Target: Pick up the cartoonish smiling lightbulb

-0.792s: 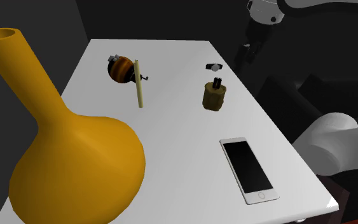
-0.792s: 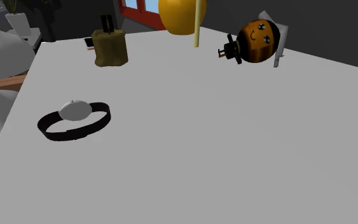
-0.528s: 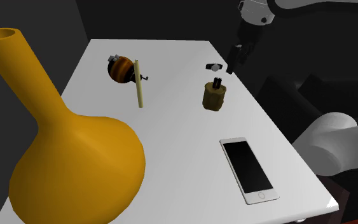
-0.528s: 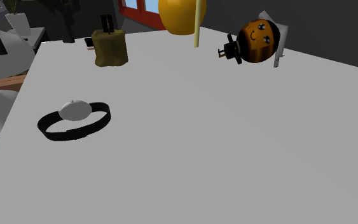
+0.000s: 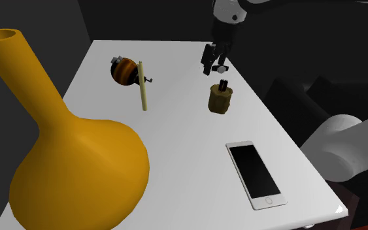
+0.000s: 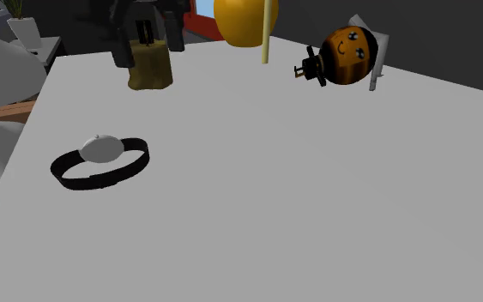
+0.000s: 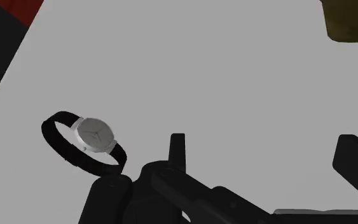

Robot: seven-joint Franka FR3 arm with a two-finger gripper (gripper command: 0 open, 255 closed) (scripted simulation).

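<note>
The smiling lightbulb [image 5: 125, 72] is a round orange-brown ball with a black cap, lying on its side at the far left of the white table [image 5: 182, 144]. In the second exterior view the lightbulb [image 6: 347, 53] shows its face at the top right. My gripper [image 5: 212, 60] hangs open over the table's far right part, well to the right of the bulb in the shoulder view, just above a black-strapped wristwatch [image 5: 221, 68]. In the wrist view my gripper [image 7: 265, 141] has its fingers apart with only bare table between them, and the watch [image 7: 91, 137] lies beside them.
An olive block with a black top [image 5: 219, 98] stands just nearer than the gripper. A pale stick [image 5: 143, 86] leans by the bulb. A big yellow vase [image 5: 71, 163] fills the near left. A phone [image 5: 255, 175] lies near the right edge.
The gripper has swung from beyond the table's right edge leftward over the table, to above the watch. Nothing on the table has moved.
</note>
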